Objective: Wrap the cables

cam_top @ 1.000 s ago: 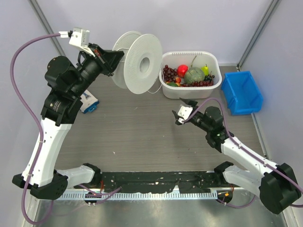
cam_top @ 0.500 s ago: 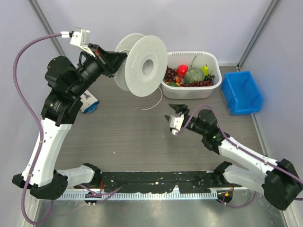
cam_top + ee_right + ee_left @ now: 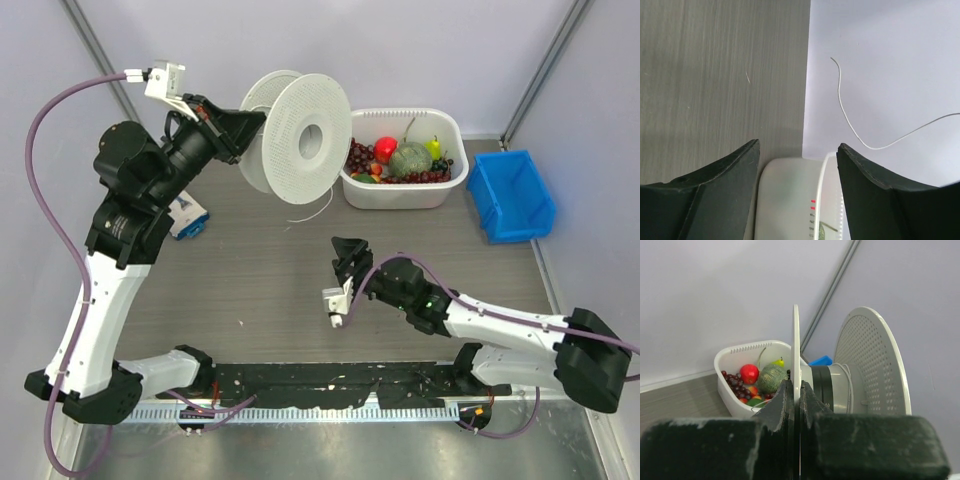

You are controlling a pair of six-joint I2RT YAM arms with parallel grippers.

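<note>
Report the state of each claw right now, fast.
Left claw: shut on the spool, pinching one flange.
Right claw: open, nothing between its fingers.

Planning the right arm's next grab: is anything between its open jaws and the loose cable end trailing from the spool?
Nothing visible. Only tabletop lies between the right gripper and the cable; the fruit tub sits off to one side.

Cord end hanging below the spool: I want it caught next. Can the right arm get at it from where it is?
Probably yes: the right gripper is open and facing the cord, with only table between them.
</note>
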